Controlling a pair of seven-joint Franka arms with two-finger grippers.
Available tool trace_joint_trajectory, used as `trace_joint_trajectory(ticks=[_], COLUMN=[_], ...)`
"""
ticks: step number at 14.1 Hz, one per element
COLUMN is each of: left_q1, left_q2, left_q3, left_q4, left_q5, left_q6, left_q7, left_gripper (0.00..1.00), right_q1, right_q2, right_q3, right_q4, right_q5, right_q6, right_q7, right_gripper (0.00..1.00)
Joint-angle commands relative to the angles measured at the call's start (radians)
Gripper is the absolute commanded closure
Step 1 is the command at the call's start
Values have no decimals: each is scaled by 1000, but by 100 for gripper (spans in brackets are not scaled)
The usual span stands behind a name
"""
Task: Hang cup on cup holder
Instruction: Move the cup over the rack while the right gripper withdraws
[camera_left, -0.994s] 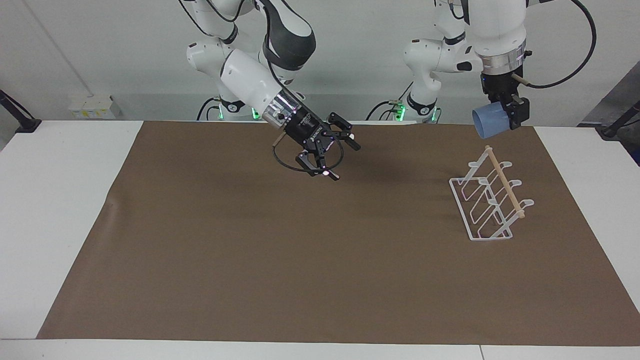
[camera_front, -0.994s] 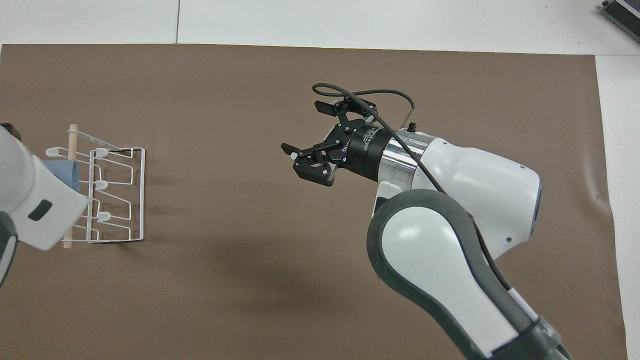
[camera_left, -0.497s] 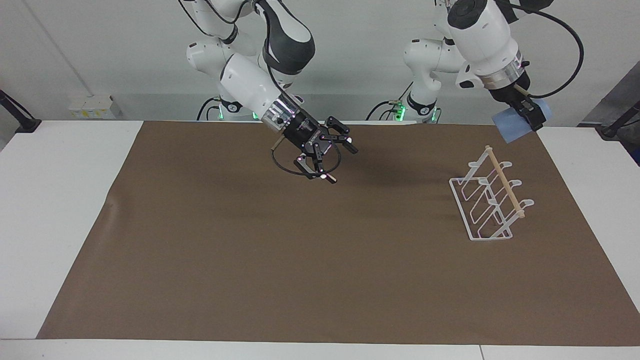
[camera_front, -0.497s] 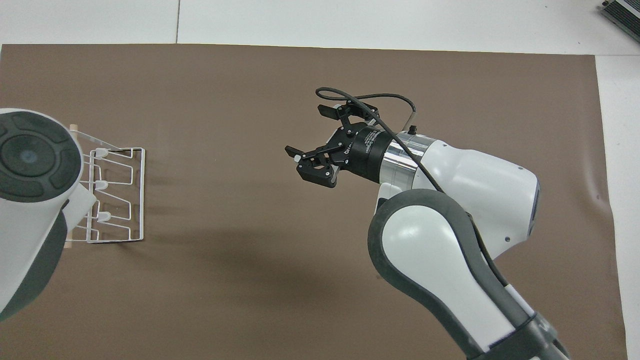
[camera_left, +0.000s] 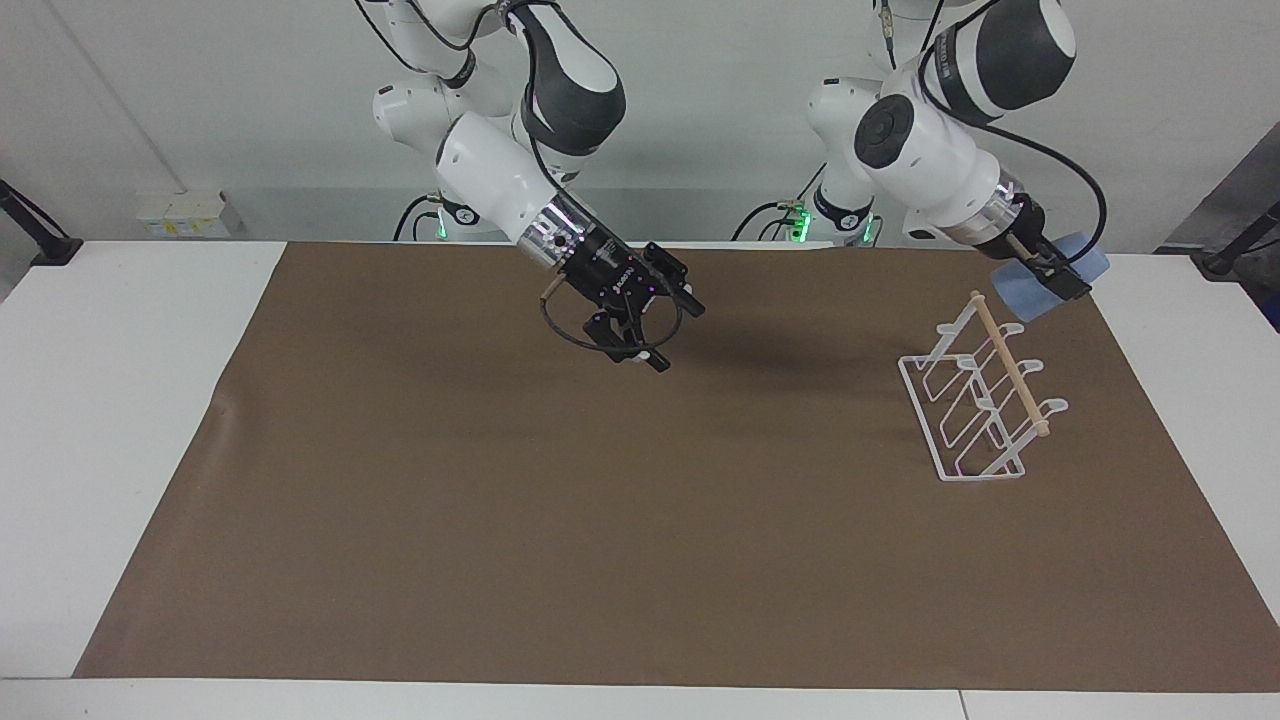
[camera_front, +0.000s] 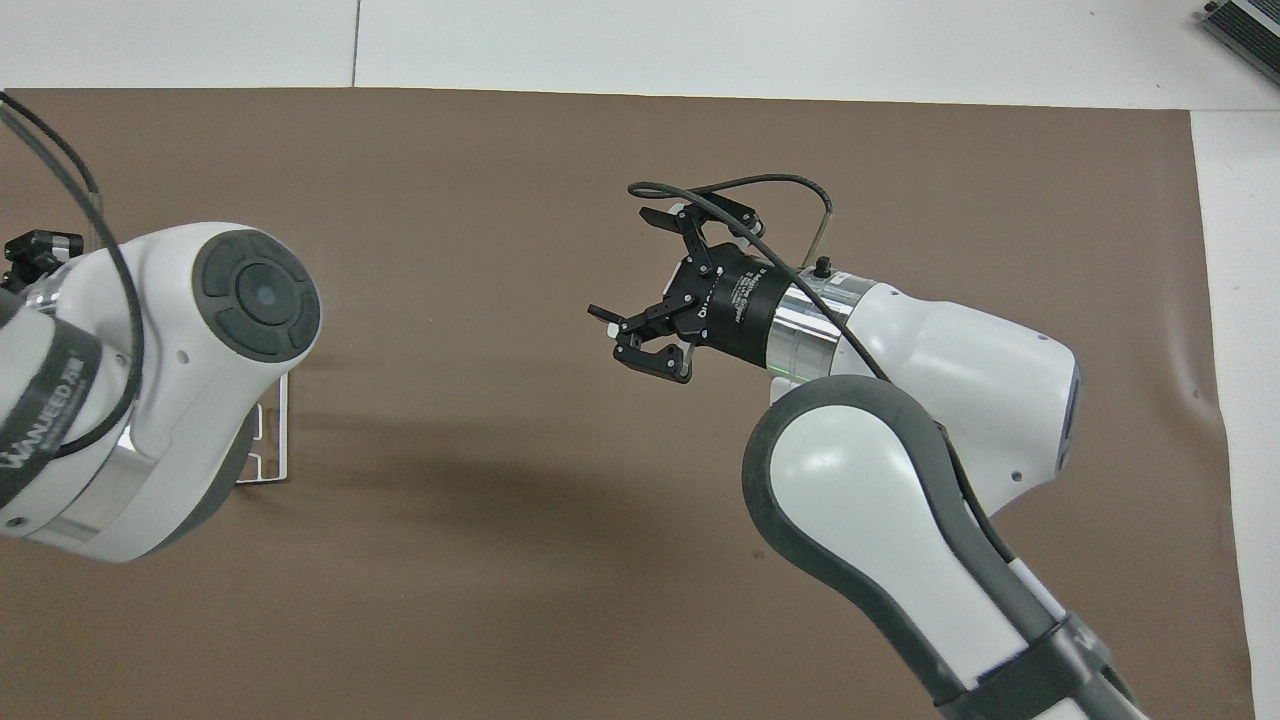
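- Brown mat (camera_left: 560, 520) covers most of a white table (camera_left: 120, 420), and the cup holder (camera_left: 980, 400) stands on it at the left arm's end.
- Left gripper (camera_left: 1052, 277) is clamped on the light-blue cup (camera_left: 1030, 290), held tilted in the air over the end of the cup holder nearest the robots, clear of its wooden dowel (camera_left: 1010, 365).
- Right gripper (camera_left: 655, 330) hangs with fingers spread and nothing in them over the mat's middle, well apart from the cup holder.
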Motion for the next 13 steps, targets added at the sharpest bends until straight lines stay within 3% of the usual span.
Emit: trace_joint_trajectory(ticks=[1,5,9,13], left_q1=[-21,-9,-12,15], left_q2=[40,52,119,175], left_q3=[5,6,8,11], left_q4=[-4,-31,-14,21], left_q5=[67,72,73,115], left_q6=[12,96,104,158], left_q7=[-43,-49,-86,-87], left_gripper=[100,100,100,100], right_q1=[-32,-62,-127,-224], right_q2=[-41,-53,-52,-42], right_q3=[5,5,5,3], right_q4=[-61,-94,-100,-98], right_q5=[-1,-25,-61,-223], right_q6=[-10,-15,-15,-40], right_q7=[-196,-516,-915,-1327], right_gripper=[0,0,0,0])
